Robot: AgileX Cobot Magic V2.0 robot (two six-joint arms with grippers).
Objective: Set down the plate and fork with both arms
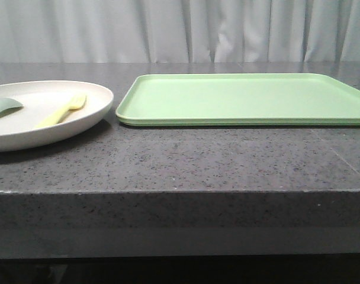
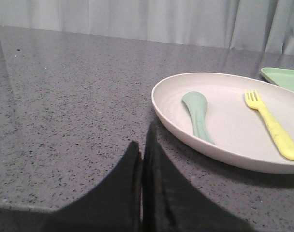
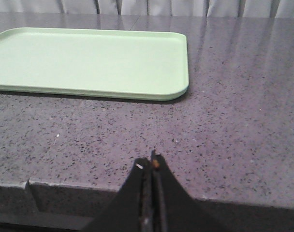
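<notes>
On the dark speckled stone counter [image 1: 227,160], at its left, we find the round cream matte plate [image 1: 79,121] carrying the small pale-yellow plastic fork [image 1: 63,110] beside a grey-green spoon [image 2: 199,113]; the flat light-green rectangular tray [image 1: 245,97] lies just right of it. Left end effector [image 2: 141,147] and right end effector [image 3: 152,164] both rest pressed together, holding nothing. We judge no step begun; the next move calls for spreading the fingers and reaching for plate and fork
</notes>
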